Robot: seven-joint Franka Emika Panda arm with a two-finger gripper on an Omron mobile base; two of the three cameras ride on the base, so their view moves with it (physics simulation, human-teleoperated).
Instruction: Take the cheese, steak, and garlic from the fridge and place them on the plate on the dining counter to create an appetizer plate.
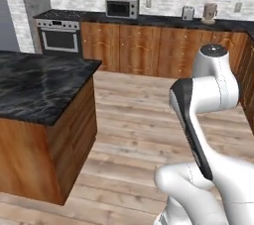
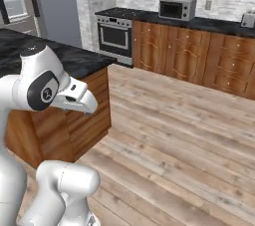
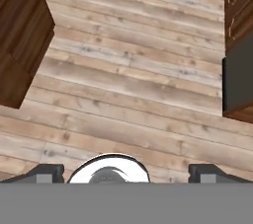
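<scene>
Open wooden floor is seen beyond the marble surface's corner. The gripper jaws are spread wide, empty. The microwave is shown from the base.

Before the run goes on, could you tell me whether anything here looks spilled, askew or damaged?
Nothing stands out. The island's marble top is bare, the wood floor is clean, and the microwave and oven sit square. The gripper is open over the floor.
</scene>
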